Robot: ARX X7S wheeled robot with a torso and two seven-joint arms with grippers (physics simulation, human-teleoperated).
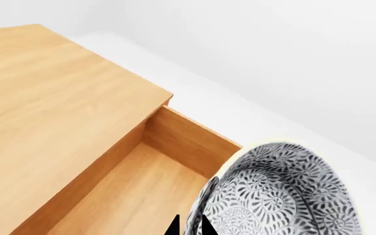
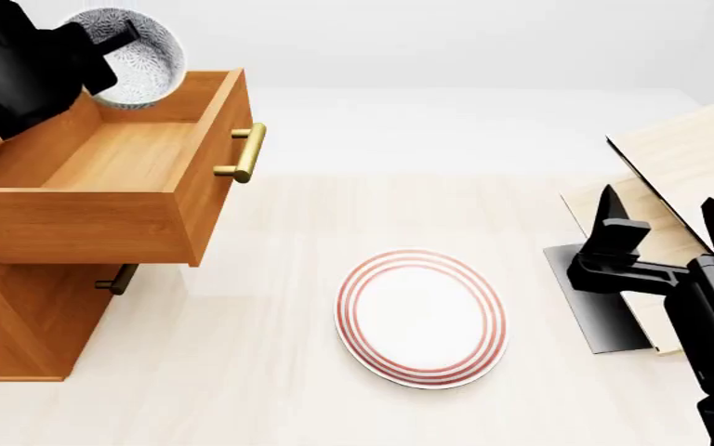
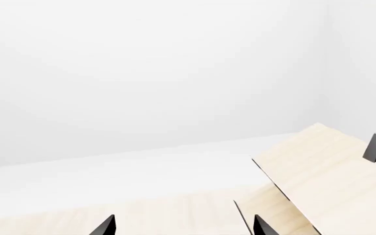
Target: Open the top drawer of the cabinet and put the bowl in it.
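Observation:
The top drawer (image 2: 85, 223) of the orange-brown cabinet (image 2: 34, 321) stands pulled out, its inside bare and its brass handle (image 2: 245, 153) facing the room. My left gripper (image 2: 107, 46) is shut on the rim of the speckled bowl (image 2: 134, 51), which hangs tilted over the drawer's far back corner. In the left wrist view the two fingertips (image 1: 173, 227) pinch the wall of the bowl (image 1: 286, 196) above the drawer's floor (image 1: 135, 191). My right gripper (image 2: 673, 221) stands open and holds nothing, far to the right.
A red-ringed white plate (image 2: 422, 316) lies on the pale floor in the middle. A pale tilted-board rack (image 2: 692, 163) on a dark base stands at the right, just beyond my right gripper (image 3: 183, 227). A lower drawer's handle (image 2: 118, 279) sticks out under the open one.

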